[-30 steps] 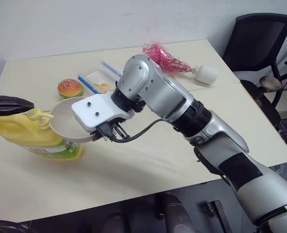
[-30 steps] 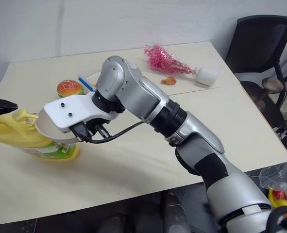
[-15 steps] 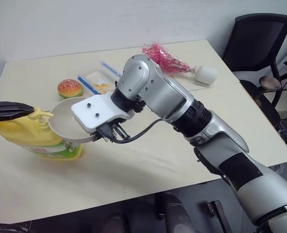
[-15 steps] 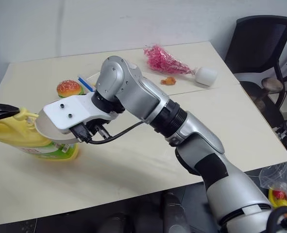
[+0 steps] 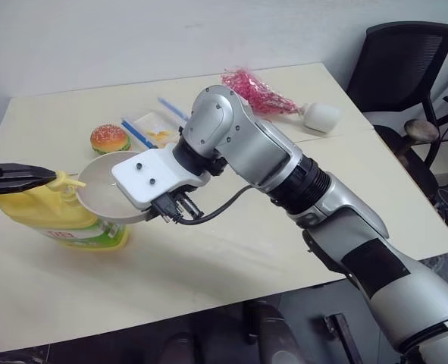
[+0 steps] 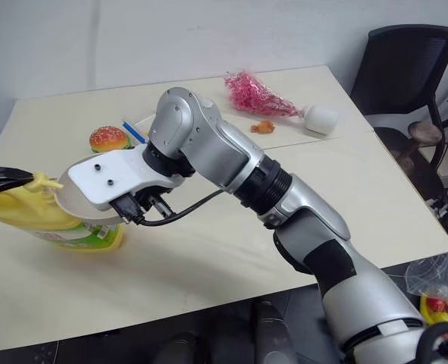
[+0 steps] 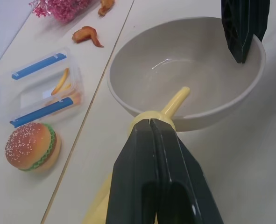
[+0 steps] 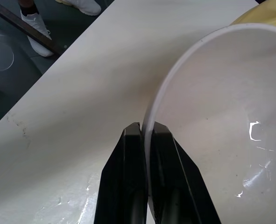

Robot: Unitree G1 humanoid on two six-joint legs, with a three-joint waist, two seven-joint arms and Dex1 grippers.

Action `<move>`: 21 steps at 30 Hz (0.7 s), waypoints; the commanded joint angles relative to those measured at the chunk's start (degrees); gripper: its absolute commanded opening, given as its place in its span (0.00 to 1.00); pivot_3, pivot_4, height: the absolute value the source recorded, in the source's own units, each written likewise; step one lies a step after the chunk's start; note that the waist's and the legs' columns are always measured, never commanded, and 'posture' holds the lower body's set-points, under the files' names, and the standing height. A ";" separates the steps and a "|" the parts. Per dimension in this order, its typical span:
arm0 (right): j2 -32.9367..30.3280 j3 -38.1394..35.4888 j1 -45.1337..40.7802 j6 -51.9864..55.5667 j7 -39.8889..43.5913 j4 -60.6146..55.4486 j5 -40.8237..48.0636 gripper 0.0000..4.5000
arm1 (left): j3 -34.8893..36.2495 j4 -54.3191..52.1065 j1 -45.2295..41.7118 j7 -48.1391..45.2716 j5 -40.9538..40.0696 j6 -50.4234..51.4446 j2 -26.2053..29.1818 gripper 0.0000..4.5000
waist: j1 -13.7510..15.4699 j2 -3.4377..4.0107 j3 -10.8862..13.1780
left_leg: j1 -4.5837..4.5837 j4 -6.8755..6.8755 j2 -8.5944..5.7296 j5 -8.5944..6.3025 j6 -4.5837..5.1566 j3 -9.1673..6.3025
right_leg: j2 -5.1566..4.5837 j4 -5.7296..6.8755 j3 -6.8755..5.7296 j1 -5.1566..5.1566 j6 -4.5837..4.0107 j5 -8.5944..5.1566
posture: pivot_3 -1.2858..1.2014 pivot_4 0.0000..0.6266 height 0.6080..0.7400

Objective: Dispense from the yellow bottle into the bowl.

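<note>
The yellow bottle [image 5: 53, 220] is standing near the table's [image 5: 231, 265] left edge. The right gripper [image 8: 146, 133] is pinching the bowl's [image 7: 189, 79] rim, holding it under the spout; the clenched left gripper [image 7: 150, 128] is resting atop the pump

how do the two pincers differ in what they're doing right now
The right pincer is shut on the bowl rim, holding it beside the yellow bottle. The left pincer is shut on nothing, resting on the bottle's pump top. Both have black fingers, closed.

This looks like an office or a test room. A big pale table [image 5: 231, 258] stands by a plain white wall [image 5: 133, 38]. A black office chair [image 5: 398, 68] waits at its side, and the floor [image 8: 16, 60] is grey.
</note>
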 commanded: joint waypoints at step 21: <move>0.69 0.68 0.33 1.24 2.43 -6.12 2.41 0.00 | -6.98 0.86 10.02 1.10 6.59 -8.19 -0.98 0.01 | 0.12 0.66 -0.50 | 0.85 -0.26 0.00 -0.03 -0.06 0.46 | 0.00 0.36 0.33 0.23 -0.23 -0.14 | 0.52 0.24 1.00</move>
